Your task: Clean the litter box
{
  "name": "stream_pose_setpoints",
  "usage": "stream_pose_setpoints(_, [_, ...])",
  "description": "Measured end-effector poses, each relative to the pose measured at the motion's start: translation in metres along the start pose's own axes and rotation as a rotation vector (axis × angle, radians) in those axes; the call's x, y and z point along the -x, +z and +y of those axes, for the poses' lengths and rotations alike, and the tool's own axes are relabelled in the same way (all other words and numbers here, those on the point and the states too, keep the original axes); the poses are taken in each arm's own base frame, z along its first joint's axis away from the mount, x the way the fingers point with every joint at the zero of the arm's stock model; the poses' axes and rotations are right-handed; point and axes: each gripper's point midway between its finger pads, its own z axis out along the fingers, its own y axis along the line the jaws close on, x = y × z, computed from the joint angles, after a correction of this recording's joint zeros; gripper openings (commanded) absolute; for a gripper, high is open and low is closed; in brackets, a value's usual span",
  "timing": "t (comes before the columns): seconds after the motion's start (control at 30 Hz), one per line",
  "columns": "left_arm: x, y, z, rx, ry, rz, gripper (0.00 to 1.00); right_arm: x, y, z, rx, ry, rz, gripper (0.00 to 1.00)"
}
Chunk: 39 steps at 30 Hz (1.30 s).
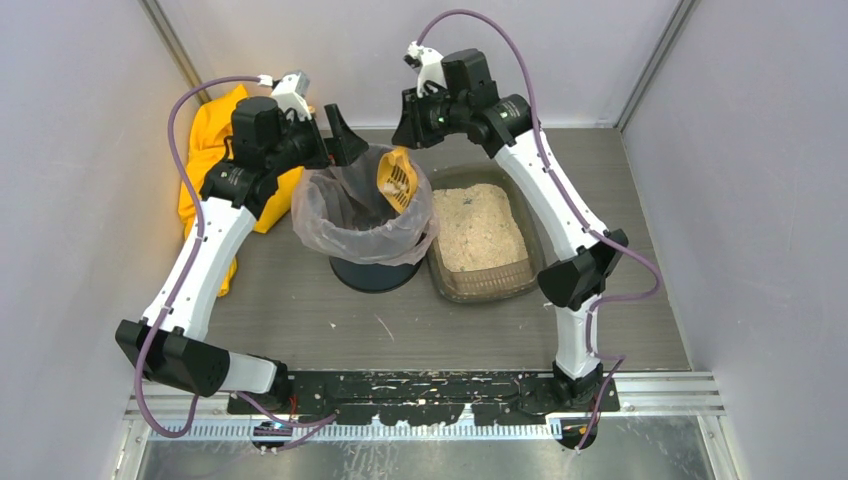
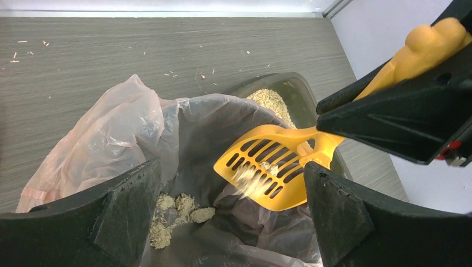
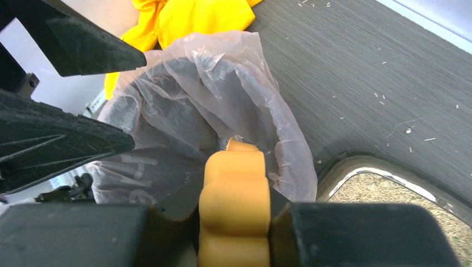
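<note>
Right gripper [image 3: 234, 233] clamps scoop [image 2: 267, 172] over the centre bin [image 1: 330, 215], clumps [image 2: 178, 208] dumped; left gripper [image 2: 231, 222] jaws gape empty; litter box [image 1: 485, 291] probably needs more.

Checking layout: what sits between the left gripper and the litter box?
The lined bin, with the scoop over it, separates left gripper and litter box; top view.
</note>
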Motion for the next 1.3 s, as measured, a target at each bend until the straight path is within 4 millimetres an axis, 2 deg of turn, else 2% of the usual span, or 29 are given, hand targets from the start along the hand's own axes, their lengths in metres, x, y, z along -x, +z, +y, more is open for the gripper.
stream_pose_setpoints(0.17, [0.000, 0.000, 0.000, 0.000, 0.000, 0.000, 0.98, -0.001, 0.001, 0.007, -0.039, -0.080, -0.018, 0.01])
stream_pose_setpoints(0.43, [-0.001, 0.000, 0.000, 0.001, 0.003, 0.003, 0.98, 0.027, -0.008, 0.014, -0.026, -0.102, -0.139, 0.01])
stream_pose_setpoints(0.67, [-0.001, 0.000, 0.000, 0.001, 0.002, 0.003, 0.98, 0.057, -0.032, 0.027, 0.055, -0.048, -0.262, 0.01])
stream_pose_setpoints(0.73, [-0.001, 0.000, 0.000, 0.002, 0.002, 0.002, 0.98, 0.068, -0.044, 0.024, 0.107, 0.018, -0.318, 0.01])
stream_pose_setpoints(0.8, [-0.001, 0.000, 0.000, 0.002, 0.002, 0.002, 0.98, 0.079, -0.059, 0.010, 0.147, 0.107, -0.381, 0.01])
stream_pose_setpoints(0.9, [-0.001, 0.000, 0.001, 0.002, 0.002, 0.002, 0.98, 0.098, -0.091, -0.043, 0.175, 0.268, -0.523, 0.01])
stream_pose_setpoints(0.97, [0.000, 0.000, 0.001, 0.003, 0.002, 0.002, 0.98, 0.101, -0.108, -0.078, 0.181, 0.365, -0.595, 0.01])
stream_pose_setpoints(1.03, [0.000, 0.000, 0.001, 0.004, 0.001, 0.002, 0.98, 0.095, -0.125, -0.115, 0.179, 0.464, -0.658, 0.01])
stream_pose_setpoints(1.13, [0.000, 0.000, 0.001, 0.003, 0.001, 0.002, 0.98, 0.077, -0.143, -0.157, 0.168, 0.597, -0.708, 0.01])
stream_pose_setpoints(1.2, [-0.001, 0.000, 0.001, 0.001, -0.003, 0.003, 0.98, 0.063, -0.151, -0.171, 0.159, 0.661, -0.718, 0.01])
stream_pose_setpoints(1.3, [-0.002, 0.002, 0.000, -0.005, -0.010, 0.007, 0.98, 0.045, -0.166, -0.179, 0.150, 0.719, -0.729, 0.01])
